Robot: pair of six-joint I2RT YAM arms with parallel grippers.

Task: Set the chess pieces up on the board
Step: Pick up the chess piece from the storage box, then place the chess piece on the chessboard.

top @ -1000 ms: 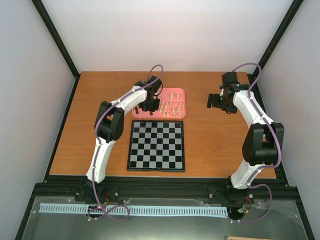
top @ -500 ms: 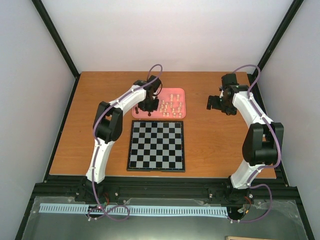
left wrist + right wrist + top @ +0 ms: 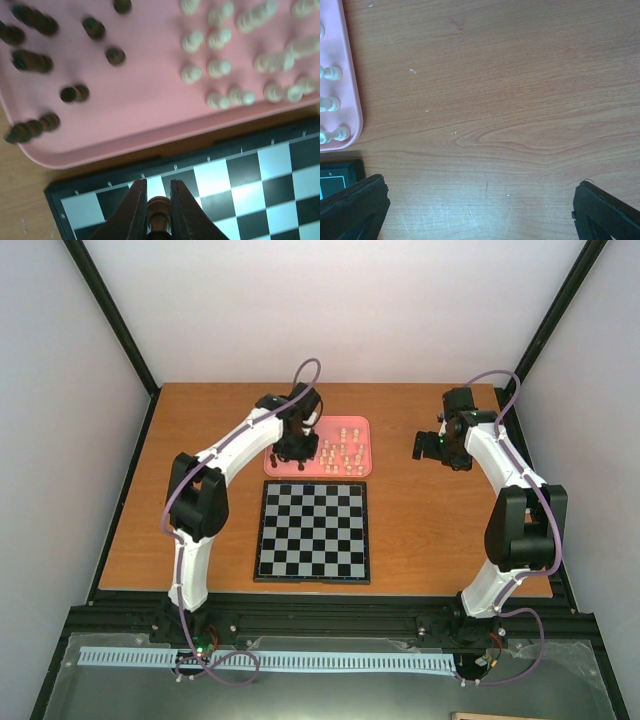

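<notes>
1. The left arm (image 3: pixel 235 445) is made of glossy white shell links joined by bulky, rounded black joint housings.
2. The right arm (image 3: pixel 497 455) matches it, with white links, a large black housing at the elbow and black wrist parts.
3. A thin purple cable (image 3: pixel 167 515) runs along the outside of the left arm, arches above its wrist and coils by its base.
4. A second purple cable (image 3: pixel 560 540) follows the right arm the same way.
5. The left base (image 3: pixel 195 625) and the right base (image 3: pixel 465 630) are black.
6. The left claw (image 3: pixel 157 190) has slim dark fingers (image 3: pixel 134 210) that taper to rounded tips.
7. The right claw (image 3: pixel 424 446) is black, and its fingers (image 3: pixel 355 205) are matte and blocky.
</notes>
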